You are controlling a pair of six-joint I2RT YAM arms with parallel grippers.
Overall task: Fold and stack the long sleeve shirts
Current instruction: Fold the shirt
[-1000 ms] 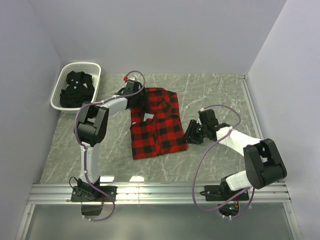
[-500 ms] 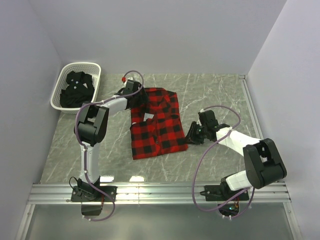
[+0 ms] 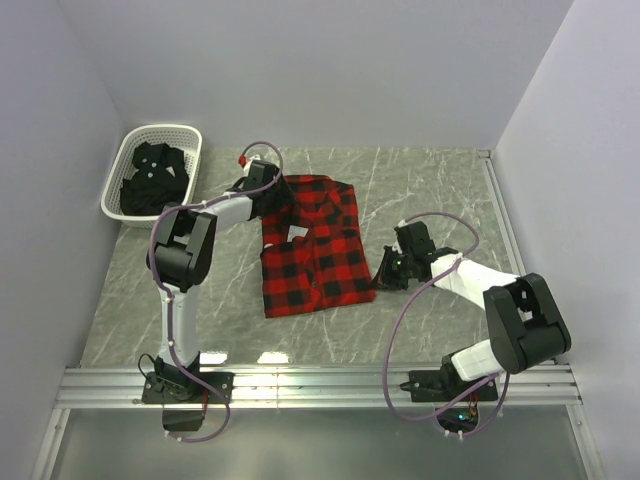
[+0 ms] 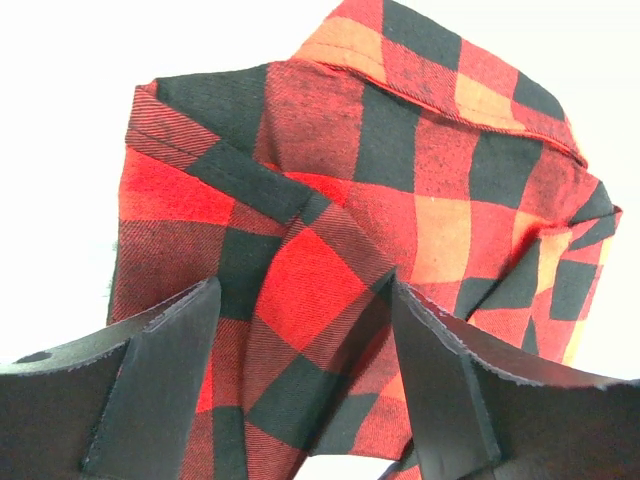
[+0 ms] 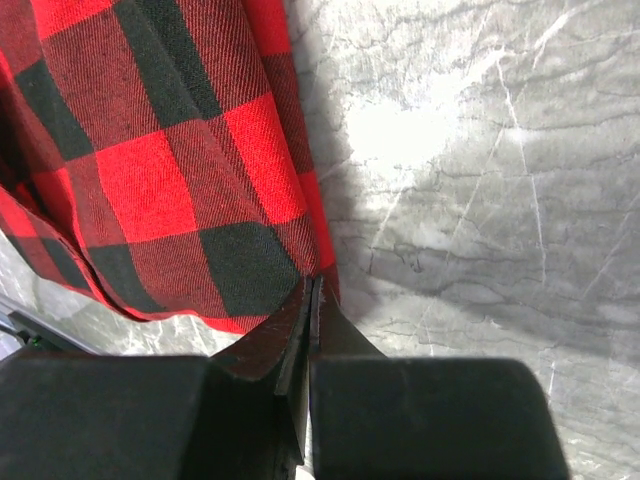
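Grey veined table [image 3: 440,190] between pale walls [image 3: 320,70]: from above, the red-and-black flannel [image 3: 315,245] lies mid-table, the black shirt [image 3: 152,178] in the white basket [image 3: 160,132] far left; the left wrist view has the left hand [image 4: 305,295] spread wide astride bunched flannel, the right wrist view the right hand [image 5: 312,287] closed tight at its hem.

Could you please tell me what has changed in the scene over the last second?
The right gripper edged left to the right hem of the red-and-black flannel shirt and closed, apparently pinching that hem. The left gripper stayed open over the shirt's far left corner. The flannel itself, the black shirt and the white basket have not moved.
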